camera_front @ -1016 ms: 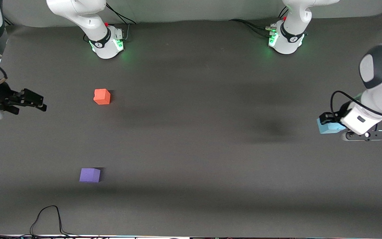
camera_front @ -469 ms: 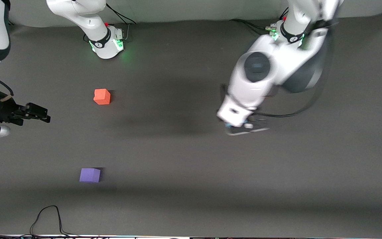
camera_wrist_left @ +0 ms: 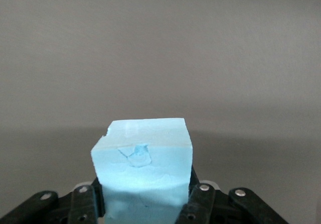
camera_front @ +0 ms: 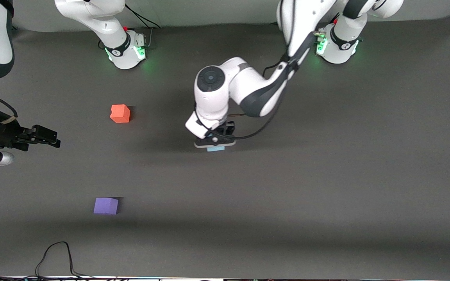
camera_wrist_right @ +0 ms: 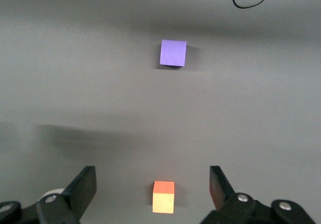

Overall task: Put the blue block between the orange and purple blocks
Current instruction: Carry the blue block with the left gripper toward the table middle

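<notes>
The light blue block (camera_wrist_left: 143, 169) sits between the fingers of my left gripper (camera_wrist_left: 145, 204), which is shut on it. In the front view only a sliver of the blue block (camera_front: 215, 148) shows under the left gripper (camera_front: 214, 141), which is over the middle of the mat. The orange block (camera_front: 120, 113) and the purple block (camera_front: 106, 205) rest on the mat toward the right arm's end, purple nearer to the front camera. My right gripper (camera_front: 49, 137) hangs open and holds nothing at the right arm's end. The right wrist view shows its fingers wide apart (camera_wrist_right: 153, 176), the orange block (camera_wrist_right: 163, 197) and the purple block (camera_wrist_right: 173, 52).
A dark mat (camera_front: 326, 175) covers the table. A black cable (camera_front: 57, 253) loops on the mat near the front edge, close to the purple block. The two arm bases (camera_front: 125, 50) (camera_front: 338, 47) stand along the edge farthest from the front camera.
The left arm has swung from its own end of the table to over the middle, carrying the blue block. The right gripper has shifted only slightly.
</notes>
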Robot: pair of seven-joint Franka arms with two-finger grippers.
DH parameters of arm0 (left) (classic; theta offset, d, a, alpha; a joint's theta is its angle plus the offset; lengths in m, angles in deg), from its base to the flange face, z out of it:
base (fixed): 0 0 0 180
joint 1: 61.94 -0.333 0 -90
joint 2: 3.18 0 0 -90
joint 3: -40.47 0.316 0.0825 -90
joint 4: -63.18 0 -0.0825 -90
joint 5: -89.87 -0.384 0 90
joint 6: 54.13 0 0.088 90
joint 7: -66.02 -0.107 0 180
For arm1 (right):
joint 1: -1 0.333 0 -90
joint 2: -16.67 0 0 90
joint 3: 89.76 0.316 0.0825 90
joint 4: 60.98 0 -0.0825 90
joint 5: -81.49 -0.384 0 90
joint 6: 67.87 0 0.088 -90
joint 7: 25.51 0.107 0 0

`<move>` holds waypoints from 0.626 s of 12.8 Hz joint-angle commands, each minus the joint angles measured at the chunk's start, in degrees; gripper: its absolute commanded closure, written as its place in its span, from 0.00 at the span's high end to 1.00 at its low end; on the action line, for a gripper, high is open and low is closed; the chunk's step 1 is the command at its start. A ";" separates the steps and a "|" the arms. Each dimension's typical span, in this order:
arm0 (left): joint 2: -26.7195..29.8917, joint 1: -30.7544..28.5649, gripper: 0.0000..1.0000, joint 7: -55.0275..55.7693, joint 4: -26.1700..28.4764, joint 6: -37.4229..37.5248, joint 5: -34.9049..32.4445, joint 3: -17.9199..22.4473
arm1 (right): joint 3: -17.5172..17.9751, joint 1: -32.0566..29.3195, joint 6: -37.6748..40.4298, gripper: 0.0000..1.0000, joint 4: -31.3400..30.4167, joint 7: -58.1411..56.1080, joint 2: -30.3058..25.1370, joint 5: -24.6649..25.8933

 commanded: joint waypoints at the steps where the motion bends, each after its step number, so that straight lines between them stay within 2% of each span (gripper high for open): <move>1: -6.14 1.42 0.35 0.50 -3.26 -3.36 -2.11 1.07 | 0.01 0.01 0.62 1.00 1.95 0.11 2.53 0.23; 3: -9.40 1.51 0.35 0.06 -3.17 -6.43 -3.35 1.06 | 0.01 0.27 0.27 1.00 1.95 0.20 2.98 0.32; 5: -10.20 1.16 0.36 -0.29 -3.17 -6.89 -3.26 1.07 | 0.01 0.19 0.09 1.00 1.95 0.20 3.59 0.32; 6: -10.38 1.16 0.43 -0.47 -3.09 -6.89 -3.26 1.07 | 0.01 0.10 0.09 1.00 1.95 0.20 3.77 0.23; 7: -10.55 1.07 0.56 -0.82 -3.00 -6.89 -3.26 1.07 | 0.01 0.19 0.09 1.00 1.95 0.20 3.69 0.23; 8: -10.73 1.07 0.82 -0.82 -3.00 -6.97 -3.26 1.07 | 0.01 0.19 0.18 1.00 1.78 0.29 3.69 0.23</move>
